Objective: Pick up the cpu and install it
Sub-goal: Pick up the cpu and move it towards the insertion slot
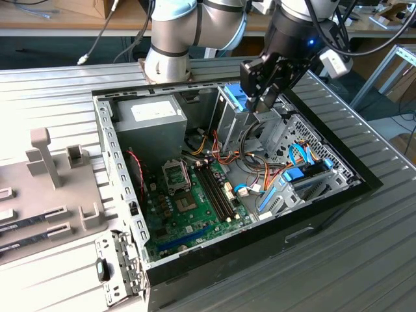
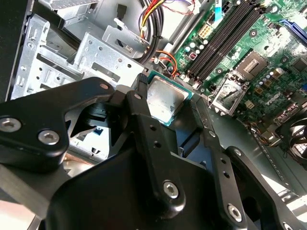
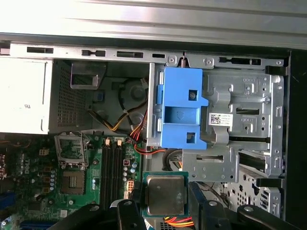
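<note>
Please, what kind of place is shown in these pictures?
Probably a robotics lab or workshop bench: a robot arm works over an open computer case on a ribbed metal table, its gripper holding the cpu.

No wording can be made out. A white printed sticker (image 3: pixel 220 119) is seen on the metal drive cage (image 3: pixel 249 96), and a pale label (image 1: pixel 148 112) is seen on the power supply (image 1: pixel 133 133).

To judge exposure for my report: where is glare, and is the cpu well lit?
At the exterior view's left, the table is washed out white. First wrist view: the power supply glares white; the cpu is evenly lit. Second wrist view: the cpu shows soft sheen.
</note>
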